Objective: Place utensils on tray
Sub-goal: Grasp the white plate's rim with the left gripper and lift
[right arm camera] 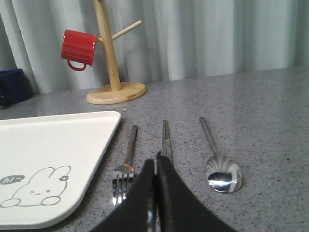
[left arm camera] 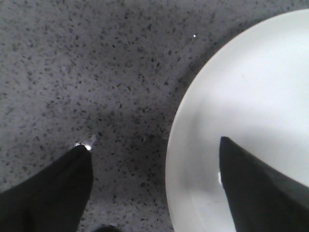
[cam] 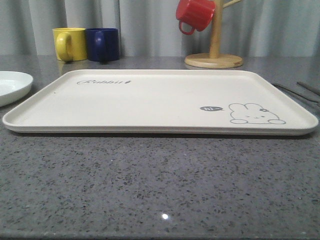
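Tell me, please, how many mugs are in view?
3: the yellow mug and the blue mug stand side by side behind the tray; the red mug hangs on the wooden stand.

Quick count: one cream rabbit tray (cam: 150, 100) and one white plate (cam: 12, 86) off at its 9 o'clock. Three mugs total: one yellow (cam: 69, 44), one dark blue (cam: 103, 44), one red (cam: 195, 14) hanging on the single wooden mug tree (cam: 215, 50). Utensils: one fork (right arm camera: 126, 164), one spoon (right arm camera: 219, 166), one knife.
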`<action>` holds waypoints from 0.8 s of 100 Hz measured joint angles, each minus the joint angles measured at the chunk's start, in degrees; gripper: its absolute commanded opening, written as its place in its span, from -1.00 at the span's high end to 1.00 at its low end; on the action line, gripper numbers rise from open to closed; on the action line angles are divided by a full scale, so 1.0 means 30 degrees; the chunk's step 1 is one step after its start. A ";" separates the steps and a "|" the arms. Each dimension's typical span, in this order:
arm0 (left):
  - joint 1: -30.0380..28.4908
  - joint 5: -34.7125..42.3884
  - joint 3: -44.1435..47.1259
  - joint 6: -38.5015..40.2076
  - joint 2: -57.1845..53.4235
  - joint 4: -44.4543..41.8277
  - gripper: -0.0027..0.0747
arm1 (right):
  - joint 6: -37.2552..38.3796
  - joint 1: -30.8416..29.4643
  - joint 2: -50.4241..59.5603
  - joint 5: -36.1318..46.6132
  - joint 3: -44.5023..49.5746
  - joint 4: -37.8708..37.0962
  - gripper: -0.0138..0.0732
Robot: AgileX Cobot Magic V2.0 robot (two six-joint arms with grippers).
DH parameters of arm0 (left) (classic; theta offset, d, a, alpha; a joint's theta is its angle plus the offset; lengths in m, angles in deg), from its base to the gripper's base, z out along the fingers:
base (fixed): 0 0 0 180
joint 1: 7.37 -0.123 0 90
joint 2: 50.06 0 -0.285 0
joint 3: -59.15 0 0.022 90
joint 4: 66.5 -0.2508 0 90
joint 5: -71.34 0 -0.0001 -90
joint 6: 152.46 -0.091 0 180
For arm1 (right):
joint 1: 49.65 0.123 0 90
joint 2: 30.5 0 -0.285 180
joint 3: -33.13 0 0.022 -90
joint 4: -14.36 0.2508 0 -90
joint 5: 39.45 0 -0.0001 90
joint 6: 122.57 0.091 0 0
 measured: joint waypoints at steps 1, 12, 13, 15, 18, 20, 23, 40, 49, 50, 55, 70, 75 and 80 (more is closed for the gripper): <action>0.0000 0.0000 0.0000 0.0000 0.0058 0.0000 -0.40 | 0.0000 0.0000 0.0000 0.0000 0.0000 0.0000 0.84; 0.0000 0.0000 0.0000 -0.0034 0.0521 0.0162 -0.40 | 0.0000 0.0000 0.0000 0.0000 0.0000 0.0000 0.84; 0.0000 0.0000 0.0000 -0.0034 0.0521 0.0162 -0.40 | 0.0000 0.0000 0.0000 0.0000 0.0000 0.0000 0.84; 0.0000 0.0013 0.0000 -0.0034 0.0627 0.0162 -0.40 | 0.0000 0.0000 0.0000 0.0000 0.0000 0.0000 0.84; 0.0000 0.0013 0.0000 -0.0034 0.0718 0.0162 -0.40 | 0.0000 0.0000 0.0000 0.0000 0.0000 0.0000 0.84; 0.0000 0.0013 0.0000 -0.0034 0.0757 0.0162 -0.40 | 0.0000 0.0000 0.0000 0.0000 0.0000 0.0000 0.84; 0.0000 0.0043 -0.0008 -0.0034 0.0851 0.0162 -0.40 | 0.0000 0.0000 0.0000 0.0000 0.0000 0.0000 0.84; 0.0000 0.0056 -0.0163 -0.0034 0.1088 0.0238 -0.23 | 0.0000 0.0000 0.0000 0.0000 0.0000 0.0000 0.84; 0.0000 0.0087 -0.0192 -0.0034 0.1133 0.0285 0.18 | 0.0000 0.0000 0.0000 0.0000 0.0000 0.0000 0.84; 0.0000 0.0087 -0.0192 -0.0034 0.1133 0.0285 0.25 | 0.0000 0.0000 0.0000 0.0000 0.0000 0.0000 0.84; 0.0000 0.0087 -0.0192 -0.0034 0.1133 0.0331 0.54 | 0.0000 0.0000 0.0000 0.0000 0.0000 0.0000 0.84; 0.0000 0.0087 -0.0192 -0.0074 0.1145 0.0558 0.98 | 0.0000 0.0000 0.0000 0.0000 0.0000 0.0000 0.84; 0.0000 0.0087 -0.0203 -0.0113 0.1145 0.0558 0.97 | 0.0000 0.0000 0.0000 0.0000 0.0000 0.0000 0.84; 0.0000 0.0087 -0.0203 -0.0243 0.1065 0.0569 0.97 | 0.0000 0.0000 0.0000 0.0000 0.0000 0.0000 0.84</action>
